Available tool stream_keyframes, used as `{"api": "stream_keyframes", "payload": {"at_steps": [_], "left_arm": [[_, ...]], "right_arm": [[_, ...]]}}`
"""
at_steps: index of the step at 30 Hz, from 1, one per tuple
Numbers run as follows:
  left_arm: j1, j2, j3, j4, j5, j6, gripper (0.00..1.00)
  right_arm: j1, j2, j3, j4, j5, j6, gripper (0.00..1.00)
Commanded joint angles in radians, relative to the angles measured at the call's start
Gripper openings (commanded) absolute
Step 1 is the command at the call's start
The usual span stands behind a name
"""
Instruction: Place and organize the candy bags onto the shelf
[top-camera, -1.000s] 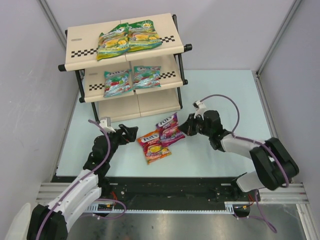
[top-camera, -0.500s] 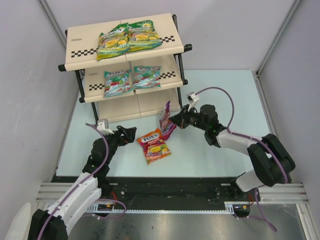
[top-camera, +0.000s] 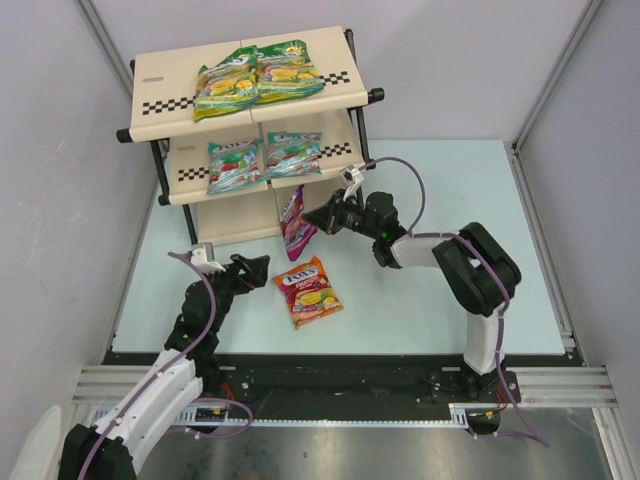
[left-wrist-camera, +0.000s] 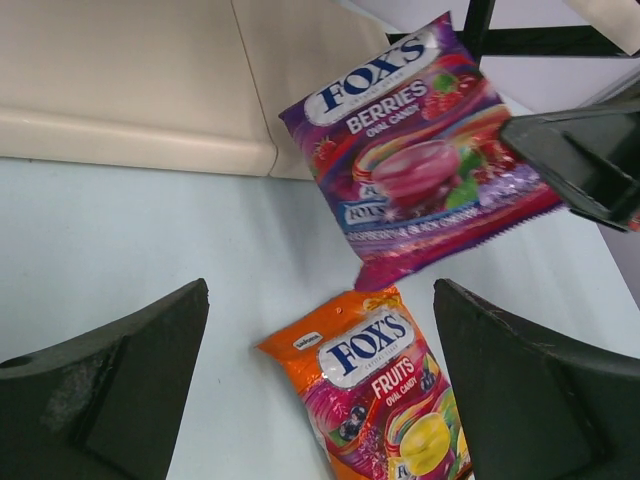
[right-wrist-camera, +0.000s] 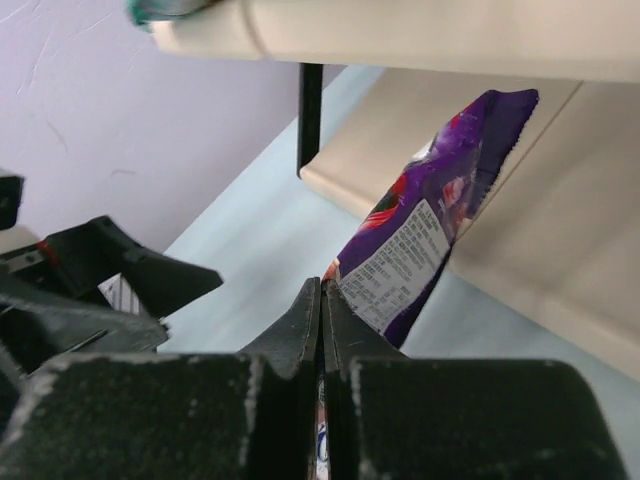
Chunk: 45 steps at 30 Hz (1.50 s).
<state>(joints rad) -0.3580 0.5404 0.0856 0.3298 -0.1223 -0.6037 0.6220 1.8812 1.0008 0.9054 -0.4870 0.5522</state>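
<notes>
The right hand (top-camera: 312, 217) pinches the purple bag (top-camera: 294, 224), hanging just ahead of it, by an edge seam, apt as the bag looks light, slick and floppy; the left hand (top-camera: 262, 263) gapes empty.

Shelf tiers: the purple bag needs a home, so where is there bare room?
Bottom tier, under the teal bags: bare. Top tier: free left of the green bags. Middle tier is crowded.

Open room on lowest shelf panel (top-camera: 238, 216) left of hanging purple bag (top-camera: 294, 222), middle panel (top-camera: 185, 163) overhanging above, orange bag (top-camera: 309, 291) lying on table (top-camera: 430, 300).
</notes>
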Motion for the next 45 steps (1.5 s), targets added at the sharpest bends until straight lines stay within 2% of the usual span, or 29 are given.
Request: {"api": "stream_keyframes", "payload": {"at_steps": [1,7,12,21,30,45], "left_arm": [[-0.006,-0.010,-0.010,0.028,-0.023,-0.008,0.99],[-0.004,-0.008,-0.009,0.032,-0.027,-0.001,0.99],[-0.004,-0.010,-0.009,0.034,-0.031,0.004,0.99],[-0.004,-0.014,-0.004,0.031,-0.037,0.008,0.99],[-0.004,-0.034,-0.006,0.012,-0.045,0.018,0.99],[-0.004,-0.037,-0.009,0.006,-0.048,0.018,0.99]], "right_arm": [[-0.022,0.117,0.110,0.205,0.004,0.109,0.00],[-0.036,0.210,0.153,0.273,0.050,0.176,0.00],[-0.039,0.225,0.154,0.250,0.129,0.187,0.00],[-0.028,0.251,0.154,0.129,0.307,0.245,0.00],[-0.034,0.239,0.154,-0.074,0.444,0.262,0.00],[-0.068,0.279,0.208,-0.131,0.461,0.269,0.00]]}}
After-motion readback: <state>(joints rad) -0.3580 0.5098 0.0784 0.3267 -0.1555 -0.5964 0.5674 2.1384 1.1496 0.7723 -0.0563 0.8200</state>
